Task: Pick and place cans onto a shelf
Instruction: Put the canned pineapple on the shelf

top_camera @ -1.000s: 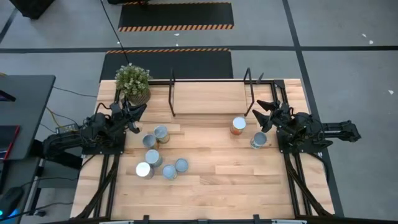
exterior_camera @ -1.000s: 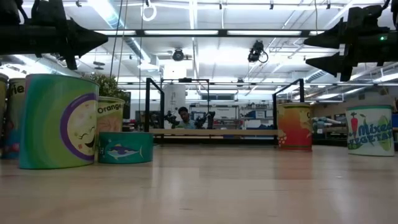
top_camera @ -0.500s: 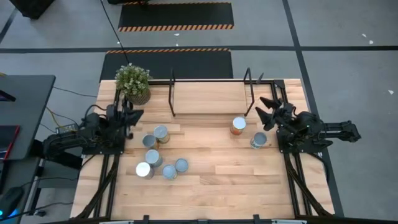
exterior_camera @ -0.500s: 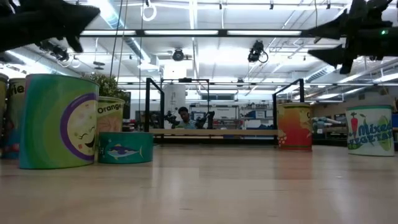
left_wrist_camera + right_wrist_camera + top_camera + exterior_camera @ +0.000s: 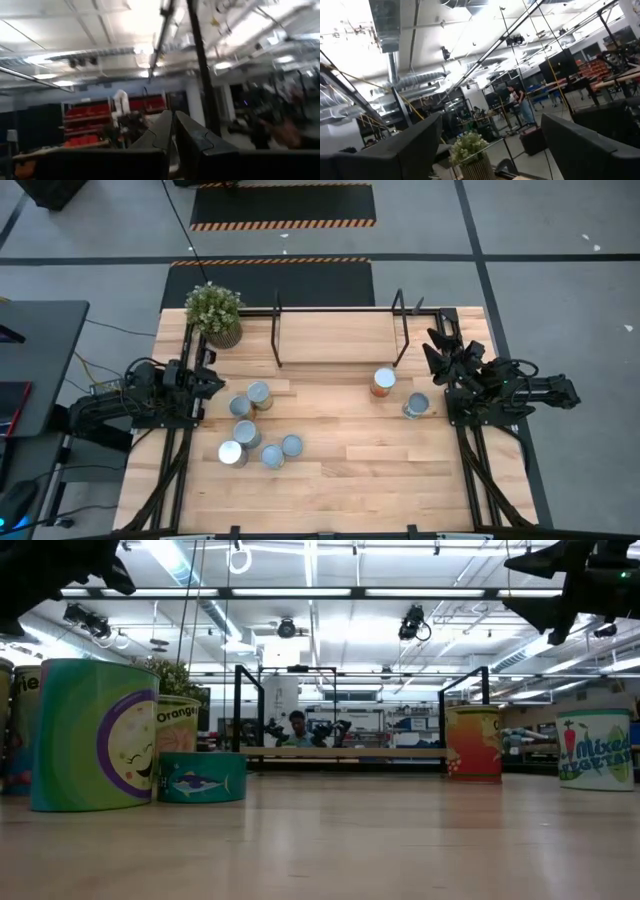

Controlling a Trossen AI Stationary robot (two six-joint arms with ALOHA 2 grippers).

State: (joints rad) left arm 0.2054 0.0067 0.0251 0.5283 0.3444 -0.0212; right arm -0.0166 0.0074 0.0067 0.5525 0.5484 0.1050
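Observation:
Several cans stand upright on the table, none of them touched. A cluster sits toward the left, among it a green can and a low teal tin. An orange can and a vegetable can stand on the right. The shelf, a wooden board between black brackets, lies along the far edge. My left gripper hangs shut at the left edge and is tipped upward. At the right edge my right gripper stands open above the table, also tipped up, with nothing between its fingers.
A potted plant stands at the far left corner beside the shelf's left bracket. Bare wood stretches across the middle and near side of the table. Both arm mounts sit at the table's side edges. A person shows far off in the room.
Both grippers have tipped upward and risen a little. My left gripper has also swung back toward the table's near side, away from the plant. My right gripper has turned toward the far edge. The cans have not moved.

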